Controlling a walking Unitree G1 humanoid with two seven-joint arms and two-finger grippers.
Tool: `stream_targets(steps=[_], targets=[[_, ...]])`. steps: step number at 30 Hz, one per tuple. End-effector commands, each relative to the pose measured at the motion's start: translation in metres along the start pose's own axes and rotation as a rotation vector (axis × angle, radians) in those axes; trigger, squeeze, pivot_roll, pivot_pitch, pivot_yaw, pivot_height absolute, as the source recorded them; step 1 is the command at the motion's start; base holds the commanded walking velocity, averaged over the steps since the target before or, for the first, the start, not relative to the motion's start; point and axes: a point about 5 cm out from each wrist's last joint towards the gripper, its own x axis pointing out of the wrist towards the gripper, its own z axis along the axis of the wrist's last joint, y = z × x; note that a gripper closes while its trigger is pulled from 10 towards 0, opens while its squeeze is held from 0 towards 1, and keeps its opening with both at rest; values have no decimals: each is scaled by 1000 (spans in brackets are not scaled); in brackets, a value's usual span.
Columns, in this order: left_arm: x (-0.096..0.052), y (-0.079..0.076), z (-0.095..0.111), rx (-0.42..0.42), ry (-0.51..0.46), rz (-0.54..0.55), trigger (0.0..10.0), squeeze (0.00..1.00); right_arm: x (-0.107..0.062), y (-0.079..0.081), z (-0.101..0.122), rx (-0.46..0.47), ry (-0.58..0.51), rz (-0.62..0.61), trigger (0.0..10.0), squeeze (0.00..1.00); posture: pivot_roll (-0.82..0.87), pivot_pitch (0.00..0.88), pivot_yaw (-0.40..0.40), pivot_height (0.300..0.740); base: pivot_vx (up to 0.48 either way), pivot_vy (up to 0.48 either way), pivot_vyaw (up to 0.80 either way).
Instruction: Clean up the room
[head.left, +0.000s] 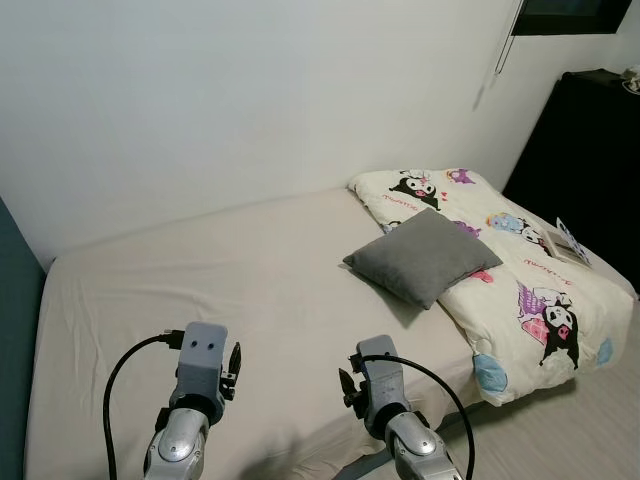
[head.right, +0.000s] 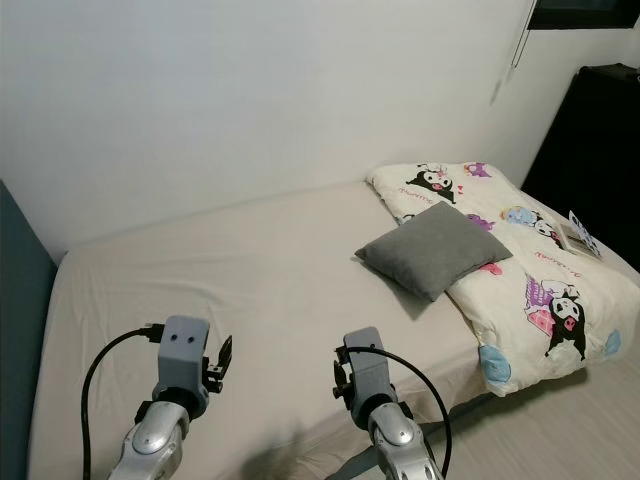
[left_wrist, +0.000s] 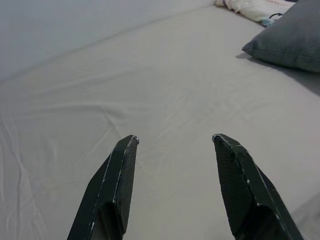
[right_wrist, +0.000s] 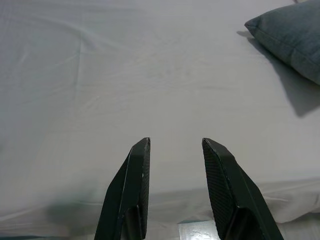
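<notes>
A square grey cushion (head.left: 423, 255) of soft woven fabric is positioned on the bed (head.left: 200, 290), overlapping the folded cartoon-print duvet (head.left: 520, 290). A wide expanse of smooth beige sheet is left free. The left claw (left_wrist: 175, 142) and right claw (right_wrist: 175, 145) are held apart, empty, above the near edge.

- I see one bed (head.left: 200, 280) with a plain light sheet
- I see one grey pillow (head.left: 422, 256) on it
- I see one blanket (head.left: 520, 270) with cartoon pictures on it
- I see one small book (head.left: 566, 243) lying on that blanket
- I see one black cupboard (head.left: 590, 150) by the wall
- I have two grippers, my left gripper (left_wrist: 175, 142) and my right gripper (right_wrist: 175, 145)
- Each gripper has two black fingers, spread apart, so four fingers in all
</notes>
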Motion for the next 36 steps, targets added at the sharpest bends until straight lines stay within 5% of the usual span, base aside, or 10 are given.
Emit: stream_targets(steps=[1,20,36], targets=[[-2,0,0,8,-4,3,10000,0,-2,0,-4,-1,14,-1,10000,0,-5,56,-52,735,0,0,0],[-4,-3,1,15,-18,-6,10000,0,-3,-2,-4,-8,10,-1,10000,0,-7,45,-53,735,0,0,0],[-3,-3,1,14,-15,-4,10000,0,-3,-2,-4,-2,15,-3,10000,0,-7,54,-52,735,0,-302,0]])
